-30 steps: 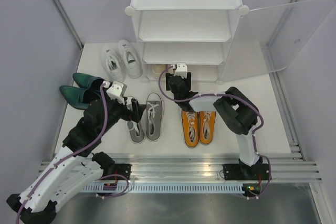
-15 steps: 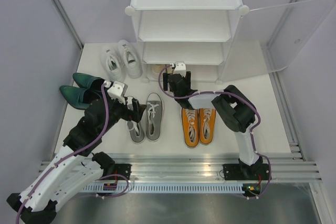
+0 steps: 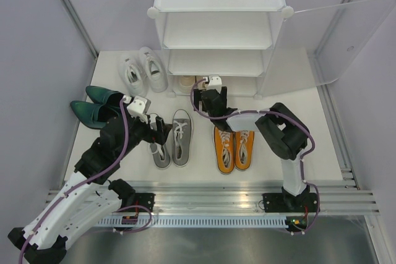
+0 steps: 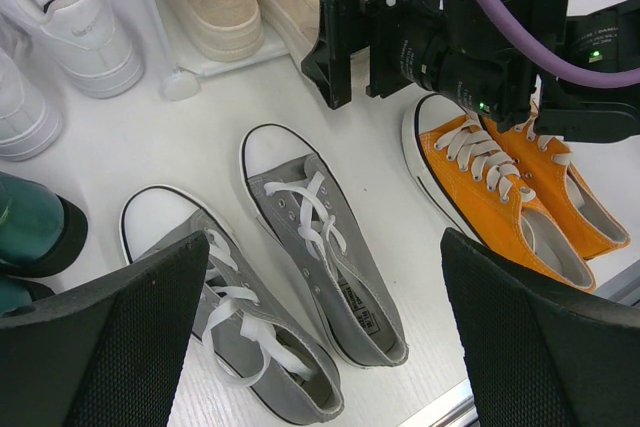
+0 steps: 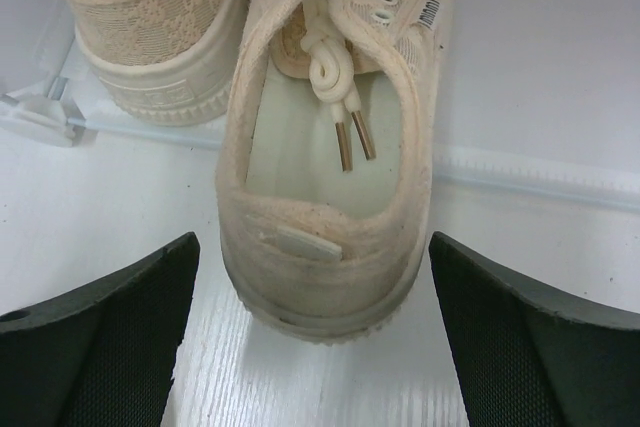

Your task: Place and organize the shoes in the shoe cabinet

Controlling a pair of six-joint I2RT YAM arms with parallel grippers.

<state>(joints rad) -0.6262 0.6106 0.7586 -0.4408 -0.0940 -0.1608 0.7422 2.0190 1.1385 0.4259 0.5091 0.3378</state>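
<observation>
Your right end effector (image 3: 208, 96), spread and empty, faces the cream shoe (image 5: 330, 127) at its 12 o'clock: heel nearest, long axis running into the cabinet (image 3: 218, 29), onto its bottom shelf. Your left end effector (image 3: 159, 133), spread too, sits farther off.

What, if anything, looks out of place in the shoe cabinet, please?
One cream lace-up shoe juts heel-first past the front edge of the white plastic cabinet's bottom shelf, while its mate sits further in, so the pair is uneven.
</observation>
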